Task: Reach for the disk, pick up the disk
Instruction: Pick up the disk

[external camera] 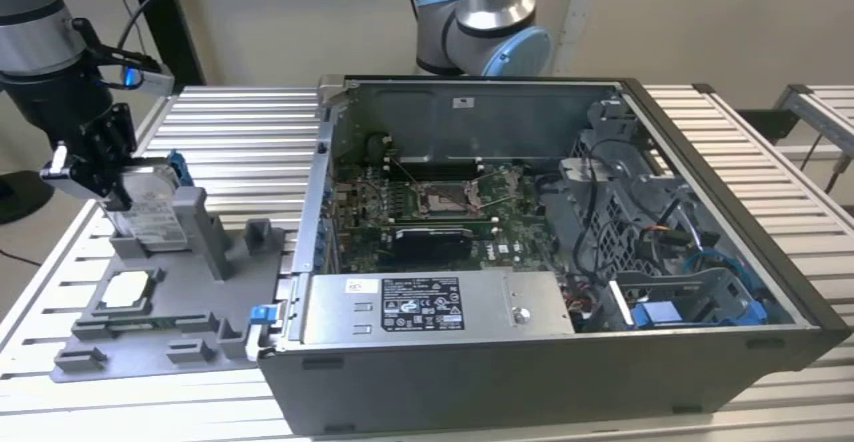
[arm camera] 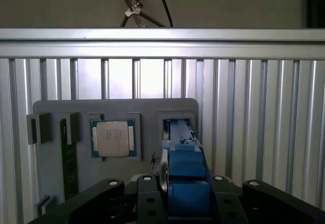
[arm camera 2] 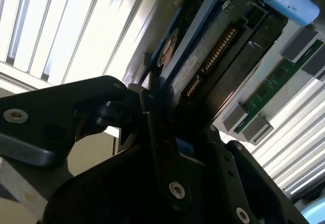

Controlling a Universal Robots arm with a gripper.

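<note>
The gripper (external camera: 110, 177) is at the exterior view's left, at the end of the arm that reaches down over a grey tray (external camera: 200, 312) lying on the slatted metal table (external camera: 240, 122). It is closed on the disk (external camera: 150, 207), which stands on edge in a slot of the tray, leaning slightly, with its lower end still down in the slot.

In the first wrist view the disk (arm camera: 185, 158) runs up from its slot toward the camera, with the blue rail facing out, and the gripper (arm camera: 185, 188) straddles it with a black finger on either side. In the second wrist view the gripper (arm camera 2: 180, 132) has its dark fingers (arm camera 2: 152, 127) pressed against the broad flat sides of the disk (arm camera 2: 218, 56).

A small square chip (external camera: 127, 289) lies flat in its own pocket of the tray, near the disk but apart from it. A green memory stick (arm camera: 68, 158) sits in a narrow slot further along the tray.

Just beside the tray, toward the exterior view's right, an open computer case (external camera: 534, 362) lies on the table. The base of a second arm (external camera: 481, 22) stands behind the case.
</note>
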